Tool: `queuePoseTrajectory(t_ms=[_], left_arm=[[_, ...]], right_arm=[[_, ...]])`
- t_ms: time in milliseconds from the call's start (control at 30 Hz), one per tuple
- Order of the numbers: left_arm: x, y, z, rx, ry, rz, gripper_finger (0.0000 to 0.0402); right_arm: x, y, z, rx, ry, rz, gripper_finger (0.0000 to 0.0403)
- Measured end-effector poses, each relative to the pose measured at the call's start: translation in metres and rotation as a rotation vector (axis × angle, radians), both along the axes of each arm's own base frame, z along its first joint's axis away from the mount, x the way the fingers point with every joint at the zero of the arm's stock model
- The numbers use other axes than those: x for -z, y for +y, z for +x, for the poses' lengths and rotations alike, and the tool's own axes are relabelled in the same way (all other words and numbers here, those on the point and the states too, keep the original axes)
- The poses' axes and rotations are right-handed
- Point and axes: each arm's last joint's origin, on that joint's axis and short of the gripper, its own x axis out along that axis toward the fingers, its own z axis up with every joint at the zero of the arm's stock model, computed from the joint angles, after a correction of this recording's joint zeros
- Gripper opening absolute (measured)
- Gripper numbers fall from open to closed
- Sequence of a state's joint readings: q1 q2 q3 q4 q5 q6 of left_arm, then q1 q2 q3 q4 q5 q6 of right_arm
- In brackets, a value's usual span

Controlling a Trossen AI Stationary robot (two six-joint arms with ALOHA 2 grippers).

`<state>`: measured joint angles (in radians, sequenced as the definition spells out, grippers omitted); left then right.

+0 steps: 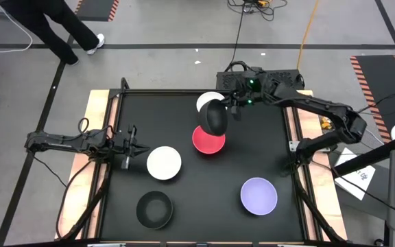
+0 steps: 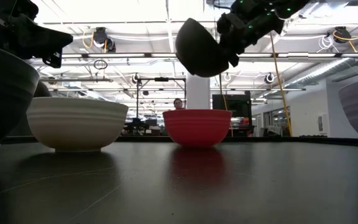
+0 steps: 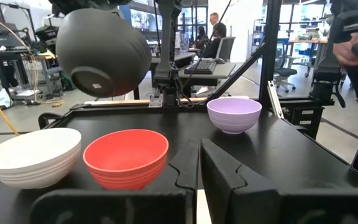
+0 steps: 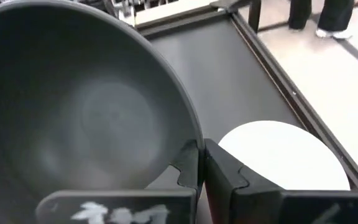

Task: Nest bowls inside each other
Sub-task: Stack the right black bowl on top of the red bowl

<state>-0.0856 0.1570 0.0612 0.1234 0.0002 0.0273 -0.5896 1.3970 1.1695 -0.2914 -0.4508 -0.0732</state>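
Note:
A black bowl hangs tipped on its side above the red bowl, held by my right gripper; its base faces the left wrist camera. The red bowl stands on its base at mid table. One white bowl sits just beyond it, partly hidden by the raised bowl. The other white bowl, a second black bowl and the lavender bowl stand apart nearer the front. My left gripper hovers shut by the left edge, beside the near white bowl, touching nothing. My right gripper holds the raised black bowl by its rim, with one finger inside the hollow and the other outside. It comes from the table's far right, slanting down. The bowl is lifted clear and tilted, hanging over the red bowl.
A raised dark rim and wooden edge strips frame the black table. Open table surface lies between the red bowl and the lavender bowl. People stand and walk in the room beyond the table.

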Motion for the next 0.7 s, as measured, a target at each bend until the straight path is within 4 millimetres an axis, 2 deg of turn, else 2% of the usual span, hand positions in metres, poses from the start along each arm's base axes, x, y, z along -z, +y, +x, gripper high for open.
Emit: queuePoseTrajectory(t_ms=[233,533,700], left_arm=[[0.000,0.000,0.000,0.000,0.001,-0.003,0.0021],[0.000,0.000,0.000,-0.001,0.001,0.001,0.0021],[0.000,0.000,0.000,-0.001,0.001,0.002,0.0021]], right_arm=[[0.000,-0.011,0.018,-0.037,0.130,0.030,0.0002],[-0.004,-0.025,0.036,-0.097,0.267,-0.052,0.0002],[-0.009,-0.023,0.046,-0.177,0.338,-0.067,0.0002]])
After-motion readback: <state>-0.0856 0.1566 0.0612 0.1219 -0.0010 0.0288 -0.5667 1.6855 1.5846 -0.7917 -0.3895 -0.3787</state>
